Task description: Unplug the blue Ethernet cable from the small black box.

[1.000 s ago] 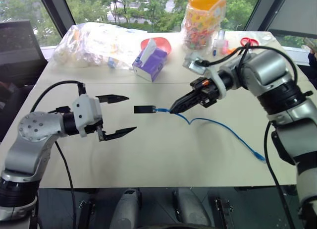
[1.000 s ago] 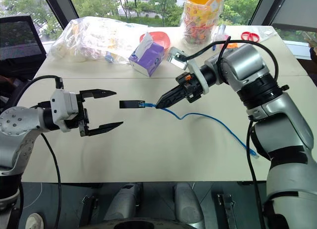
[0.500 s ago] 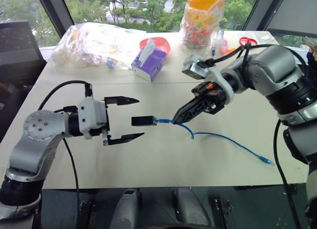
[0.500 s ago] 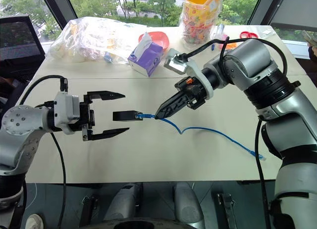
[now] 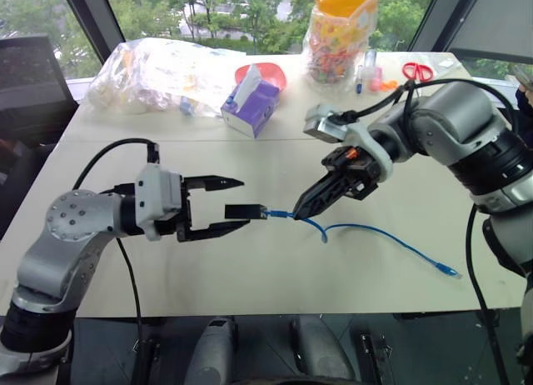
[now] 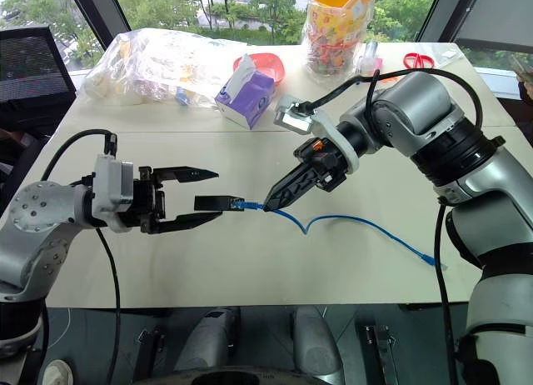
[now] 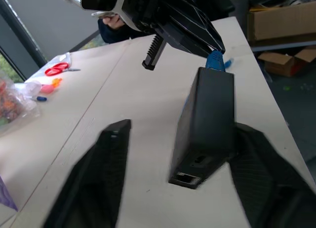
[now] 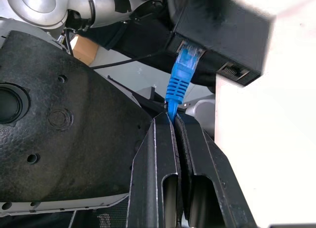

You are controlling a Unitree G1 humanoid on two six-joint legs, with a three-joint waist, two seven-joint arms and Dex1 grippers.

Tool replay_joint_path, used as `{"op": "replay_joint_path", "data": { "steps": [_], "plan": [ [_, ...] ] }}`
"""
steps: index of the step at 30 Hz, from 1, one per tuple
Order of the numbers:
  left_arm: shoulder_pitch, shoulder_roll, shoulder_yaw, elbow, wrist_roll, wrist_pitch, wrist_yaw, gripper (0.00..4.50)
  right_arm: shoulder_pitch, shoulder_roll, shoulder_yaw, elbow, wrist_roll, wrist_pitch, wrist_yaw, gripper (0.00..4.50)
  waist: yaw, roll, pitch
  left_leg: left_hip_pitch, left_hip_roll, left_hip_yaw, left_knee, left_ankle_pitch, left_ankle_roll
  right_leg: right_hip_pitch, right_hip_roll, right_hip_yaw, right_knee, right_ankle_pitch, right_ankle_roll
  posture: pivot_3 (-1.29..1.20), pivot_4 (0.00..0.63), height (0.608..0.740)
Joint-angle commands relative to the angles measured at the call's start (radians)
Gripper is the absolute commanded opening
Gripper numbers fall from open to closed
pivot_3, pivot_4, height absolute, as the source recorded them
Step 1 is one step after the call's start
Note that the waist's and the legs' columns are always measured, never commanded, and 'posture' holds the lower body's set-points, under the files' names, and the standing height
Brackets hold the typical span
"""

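Above the middle of the pale surface (image 5: 275, 260), I see the small black box (image 5: 244, 211) held up in the air, with the blue Ethernet cable (image 5: 366, 231) plugged into the side that faces my right arm. My right end effector (image 5: 298, 212) has its two black fingers pressed together on the cable just behind the blue plug boot, so the box hangs from the cable end. From that pinch the cable drops in a small loop, lies across the surface toward my right, and ends in a clear plug (image 5: 450, 273) near the front edge.

My left end effector (image 5: 235, 204) points level toward the right one, and the box sits between its fingers. In the left wrist view, one finger (image 7: 269, 173) touches the side of the box (image 7: 205, 122) while the other finger (image 7: 98, 178) stands apart from it, so the fingers are spread part way and not clamped on the box.

Farther back on the surface, I see a purple-and-white tissue box (image 5: 251, 104) with a red bowl (image 5: 265, 72) just behind it. A clear plastic bag (image 5: 158, 72) of goods lies to the left of these. A clear jar with an orange lid (image 5: 341, 31) stands to the right, and red scissors (image 5: 419, 70) lie near the far right corner.
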Motion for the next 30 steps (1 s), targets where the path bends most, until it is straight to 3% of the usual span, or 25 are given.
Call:
{"op": "replay_joint_path", "data": {
  "steps": [1, 2, 14, 17, 21, 24, 30],
  "plan": [
    [0.007, -0.008, -0.007, -0.036, -0.016, 0.004, 0.011, 0.85, -0.038, -0.008, -0.018, -0.016, 0.037, 0.001, 0.009, 0.00, 0.000, 0.000, 0.000, 0.000, 0.000, 0.000, 0.000, 0.000, 0.000, 0.000, 0.000, 0.000, 0.000, 0.000, 0.000, 0.00, 0.150, 0.740],
    [0.009, -0.010, -0.010, -0.039, -0.016, 0.004, 0.013, 0.47, -0.039, -0.009, -0.017, -0.017, 0.040, 0.002, 0.009, 0.00, 0.000, 0.000, 0.000, 0.000, 0.000, 0.000, 0.000, 0.000, 0.000, 0.000, 0.000, 0.000, 0.000, 0.000, 0.000, 0.00, 0.150, 0.740],
    [0.018, -0.007, -0.016, -0.057, -0.016, 0.022, 0.022, 0.47, -0.025, 0.001, -0.035, 0.002, 0.008, -0.031, 0.009, 0.00, 0.000, 0.000, 0.000, 0.000, 0.000, 0.000, 0.000, 0.000, 0.000, 0.000, 0.000, 0.000, 0.000, 0.000, 0.000, 0.00, 0.150, 0.740],
    [0.021, -0.003, -0.012, -0.061, -0.018, 0.024, 0.021, 0.47, -0.017, 0.005, -0.040, 0.012, -0.011, -0.057, 0.009, 0.83, -0.001, 0.000, 0.000, 0.000, 0.000, 0.000, 0.000, 0.000, 0.000, 0.000, 0.000, 0.000, 0.000, 0.000, 0.000, 0.00, 0.150, 0.740],
    [0.033, 0.013, 0.008, -0.065, -0.040, 0.048, 0.017, 0.47, -0.008, 0.015, -0.034, 0.051, -0.094, -0.126, 0.009, 2.68, 0.000, 0.000, 0.000, 0.000, 0.000, 0.000, 0.000, 0.000, 0.000, 0.000, 0.000, 0.000, 0.000, 0.000, 0.000, 0.00, 0.150, 0.740],
    [0.041, 0.046, 0.040, -0.060, -0.095, 0.114, 0.016, 0.47, 0.007, 0.046, -0.076, 0.144, -0.213, -0.248, 0.001, 2.68, 0.000, 0.000, 0.000, 0.000, 0.000, 0.000, 0.001, 0.000, 0.000, 0.000, 0.000, 0.000, 0.000, 0.000, 0.000, 0.00, 0.150, 0.740],
    [0.038, 0.148, 0.124, 0.002, -0.276, 0.342, 0.005, 0.47, 0.059, 0.154, -0.328, 0.226, -0.348, -0.525, -0.153, 2.68, -0.002, 0.000, 0.001, 0.000, 0.000, 0.000, 0.001, 0.000, 0.000, 0.000, 0.001, 0.000, 0.001, 0.000, 0.000, 0.00, 0.150, 0.740]
  ]
}}
